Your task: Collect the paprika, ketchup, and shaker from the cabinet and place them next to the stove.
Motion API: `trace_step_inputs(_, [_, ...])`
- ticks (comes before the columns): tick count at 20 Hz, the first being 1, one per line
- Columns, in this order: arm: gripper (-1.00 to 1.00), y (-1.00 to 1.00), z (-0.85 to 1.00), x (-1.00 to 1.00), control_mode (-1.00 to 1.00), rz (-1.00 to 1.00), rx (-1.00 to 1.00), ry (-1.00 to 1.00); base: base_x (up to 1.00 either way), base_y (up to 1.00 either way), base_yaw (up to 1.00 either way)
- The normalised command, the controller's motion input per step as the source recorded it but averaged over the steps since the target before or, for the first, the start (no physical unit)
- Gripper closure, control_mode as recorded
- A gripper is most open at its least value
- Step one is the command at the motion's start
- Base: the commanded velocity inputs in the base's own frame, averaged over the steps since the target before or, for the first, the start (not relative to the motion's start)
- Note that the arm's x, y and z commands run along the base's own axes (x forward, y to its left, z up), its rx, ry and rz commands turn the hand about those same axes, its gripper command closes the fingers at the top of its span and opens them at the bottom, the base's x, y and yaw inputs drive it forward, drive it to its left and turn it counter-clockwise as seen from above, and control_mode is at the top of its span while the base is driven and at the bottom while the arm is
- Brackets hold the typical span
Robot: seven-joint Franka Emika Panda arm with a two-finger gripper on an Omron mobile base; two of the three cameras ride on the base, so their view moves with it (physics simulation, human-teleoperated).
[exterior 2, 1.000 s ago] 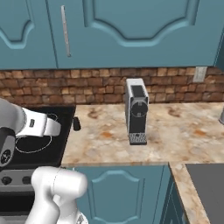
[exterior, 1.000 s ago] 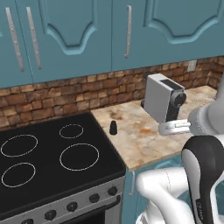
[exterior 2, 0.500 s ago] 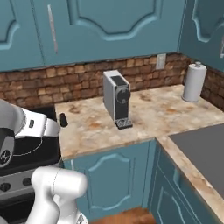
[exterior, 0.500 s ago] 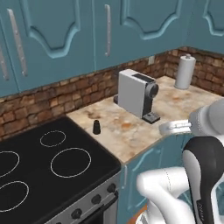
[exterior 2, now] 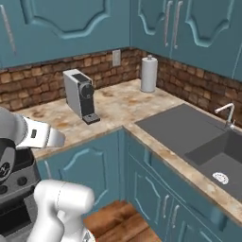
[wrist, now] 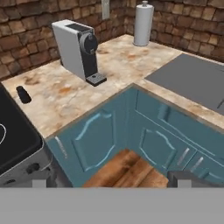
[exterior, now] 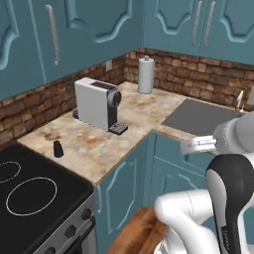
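Fingers [wrist: 112,180] spread wide, holding nothing. Black shaker [exterior: 58,149] stands upright on the countertop [exterior: 99,149] just beside the stove [exterior: 34,198], up and left of the fingers; cabinet [exterior: 74,34] doors closed above.

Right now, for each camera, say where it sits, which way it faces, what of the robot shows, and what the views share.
Left base view: behind the arm's left, facing forward and down at the black glass cooktop and small black tapered shaker; white arm at lower right.
Right base view: behind its right, facing the dark grey sink; arm at lower left.
Hand view: on the hand, looking down at teal lower cabinet doors; open hand at the bottom.
Shared by all: the white-and-black coffee machine and white paper towel roll.
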Motion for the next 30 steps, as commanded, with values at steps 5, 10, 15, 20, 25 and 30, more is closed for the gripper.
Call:
trace_step_inputs(5, [-1.0, 0.0, 0.0, 0.0, 1.0, 0.0, 0.0, 0.0, -0.46, -0.37, -0.51])
trace_step_inputs(10, [-1.0, 0.0, 0.0, 0.0, 1.0, 0.0, 0.0, 0.0, -0.5, -0.38, -0.5])
trace_step_inputs(15, [-1.0, 0.0, 0.0, 0.0, 1.0, 0.0, 0.0, 0.0, -0.53, -0.48, -0.47])
trace_step_inputs(20, [-1.0, 0.0, 0.0, 0.0, 1.0, 0.0, 0.0, 0.0, -0.51, -0.61, -0.44])
trace_step_inputs(25, [-1.0, 0.0, 0.0, 0.0, 1.0, 0.0, 0.0, 0.0, -0.39, -0.71, -0.41])
trace_step_inputs(30, [-1.0, 0.0, 0.0, 0.0, 1.0, 0.0, 0.0, 0.0, -0.25, -0.85, -0.35])
